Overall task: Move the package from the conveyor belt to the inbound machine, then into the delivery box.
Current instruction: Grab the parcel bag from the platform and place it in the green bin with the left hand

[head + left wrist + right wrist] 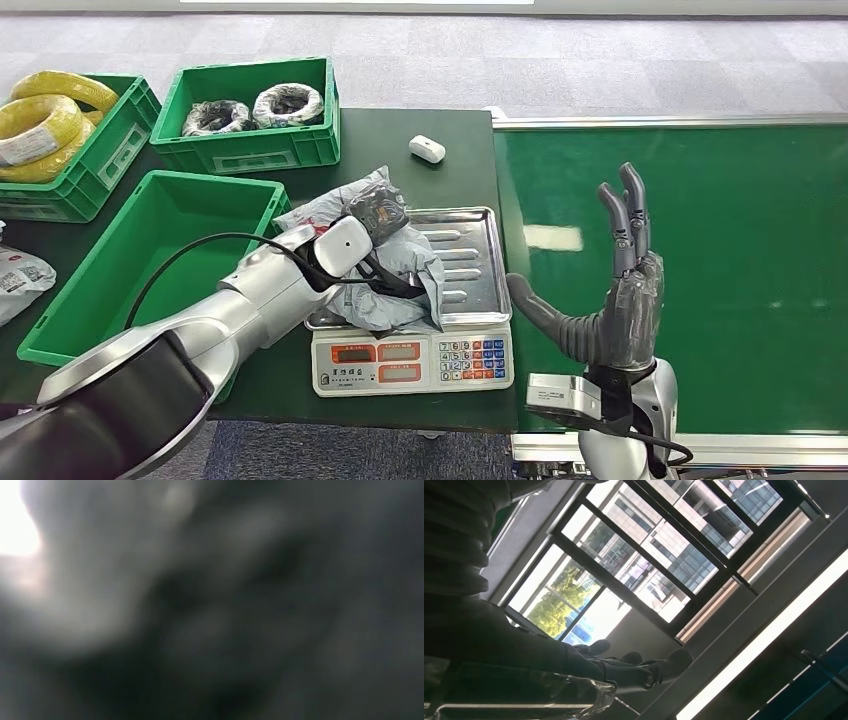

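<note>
At the centre of the head view, the crumpled grey plastic package [385, 270] lies on the steel tray of the white electronic scale [470, 262], the inbound machine. The left hand [372, 212] rests on it; whether its fingers really hold the bag I cannot tell. The right hand [612, 290] stands spread and empty over the green conveyor belt [740, 250]. I judge the weighing step is in hand; next, the left hand must carry the package to the empty green plastic crate [150, 250] at lower left.
</note>
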